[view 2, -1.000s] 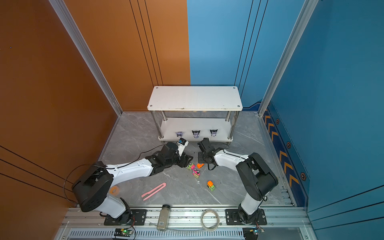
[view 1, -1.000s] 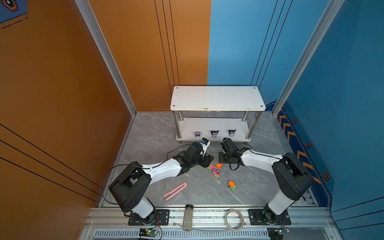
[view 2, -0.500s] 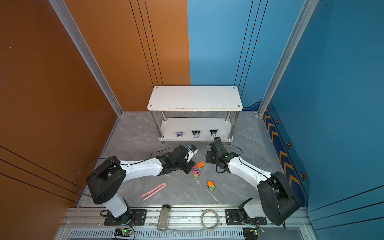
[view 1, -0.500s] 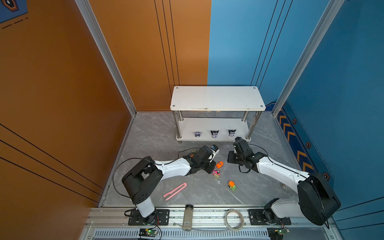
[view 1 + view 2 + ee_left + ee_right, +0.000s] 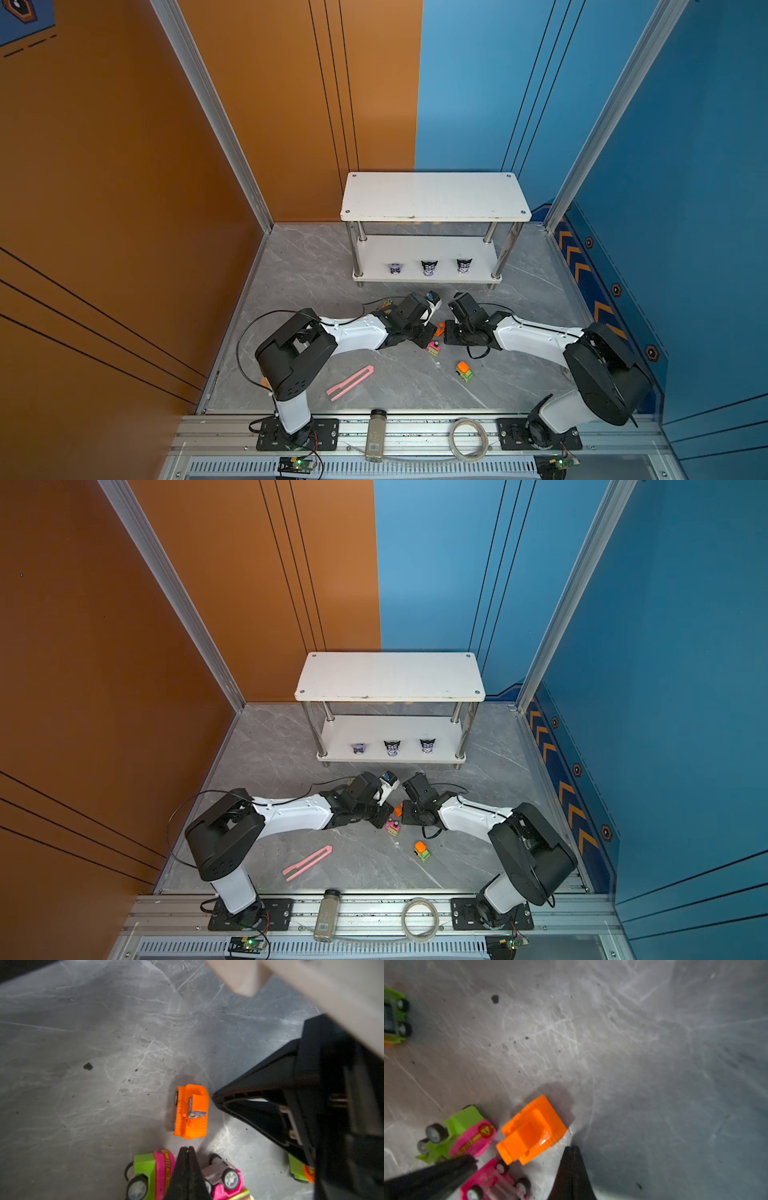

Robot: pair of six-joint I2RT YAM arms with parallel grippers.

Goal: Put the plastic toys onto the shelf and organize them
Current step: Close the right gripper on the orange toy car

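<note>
The shelf (image 5: 434, 195) is seen beyond both grippers and well apart from them, with its upper board bare. The left gripper (image 5: 188, 1150) is held low over the grey floor (image 5: 311, 270) and is clenched on nothing, its jaws pressed together. The right gripper (image 5: 572, 1149) is likewise closed and empty. Its tips are faced towards those of the left gripper, near them but apart.

Between the two sets of tips the orange car (image 5: 192, 1111) is found, just ahead of the left gripper and just beside the right. No contact with either can be made out. The left gripper's closed tips are flanked by a green-and-pink car (image 5: 153, 1169) on one side and a pink car (image 5: 224, 1178), turned wheels up, on the other. An orange-and-green car (image 5: 463, 371) is left alone behind the right gripper, towards its base. Three figurines (image 5: 429, 267) are lined up on the shelf's lower tier.

The figurines are judged done and the cars are the step in hand, none yet being shelved. For the next move, one gripper would have to be opened and set astride the orange car's narrow sides. It would then be closed and raised clear of the neighbouring cars, while the other gripper is drawn back out of its way.
</note>
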